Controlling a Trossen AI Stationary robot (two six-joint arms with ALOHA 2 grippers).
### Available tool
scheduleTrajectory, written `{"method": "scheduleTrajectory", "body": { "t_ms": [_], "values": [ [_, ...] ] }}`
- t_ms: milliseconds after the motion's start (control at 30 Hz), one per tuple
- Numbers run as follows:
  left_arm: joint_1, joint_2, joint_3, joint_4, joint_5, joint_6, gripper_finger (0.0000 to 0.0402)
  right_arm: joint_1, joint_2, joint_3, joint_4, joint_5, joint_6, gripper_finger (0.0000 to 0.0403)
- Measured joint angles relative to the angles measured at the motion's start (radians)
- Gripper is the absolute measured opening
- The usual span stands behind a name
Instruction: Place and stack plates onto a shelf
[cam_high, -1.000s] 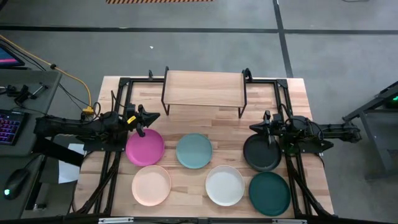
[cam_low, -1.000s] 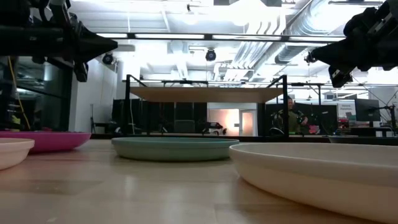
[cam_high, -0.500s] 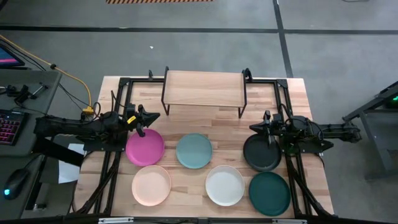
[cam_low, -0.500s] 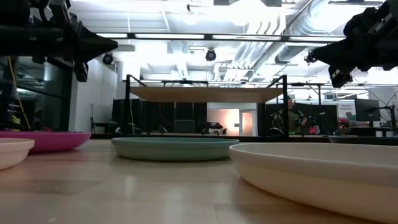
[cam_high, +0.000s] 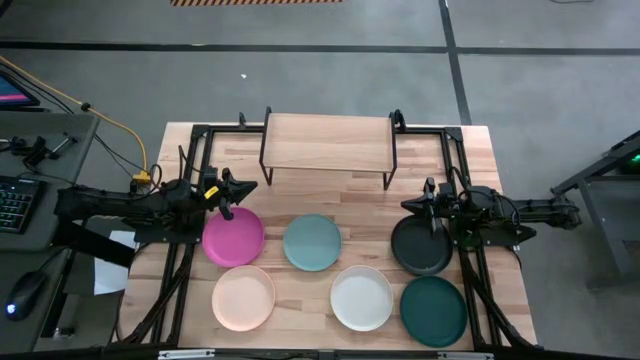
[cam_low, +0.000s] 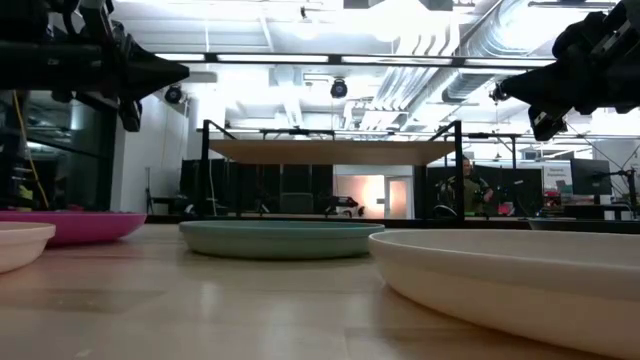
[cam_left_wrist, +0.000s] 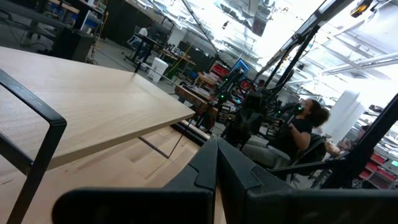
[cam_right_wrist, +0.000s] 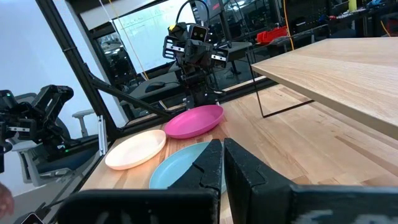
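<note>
The shelf stands at the table's far middle on thin black legs, its board bare. Six plates lie flat on the table in two rows: magenta, light blue-teal and black behind, peach, white and dark teal in front. My left gripper hovers shut above the magenta plate's far edge. My right gripper hovers shut above the black plate's far edge. In the low view both grippers hang well above the plates.
Black frame rails run along the table's left and right sides. A desk with a keyboard stands left of the table. A person sits in the room beyond the far edge. Bare tabletop lies between shelf and plates.
</note>
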Motion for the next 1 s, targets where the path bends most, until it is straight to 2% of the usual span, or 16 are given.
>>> {"method": "scheduleTrajectory", "body": {
  "t_ms": [500,633,733,800,900,1000],
  "values": [
    [0.000,0.000,0.000,0.000,0.000,0.000,0.0001,0.000,0.000,0.000,0.022,0.001,0.026,0.0000],
    [0.000,0.000,0.000,0.000,0.000,0.000,0.0001,0.000,0.000,0.000,0.262,0.096,0.159,0.0000],
    [0.000,0.000,0.000,0.000,0.000,0.000,0.0001,0.000,0.000,0.000,0.463,0.193,0.306,0.0000],
    [0.000,0.000,0.000,0.000,0.000,0.000,0.0001,0.000,0.000,0.000,0.555,0.272,0.346,0.0000],
    [0.000,0.000,0.000,0.000,0.000,0.000,0.0001,0.000,0.006,0.024,0.584,0.366,0.353,0.0000],
    [0.000,0.000,0.000,0.000,0.000,0.000,0.0001,0.000,0.040,0.123,0.483,0.345,0.363,0.0001]
  ]
}}
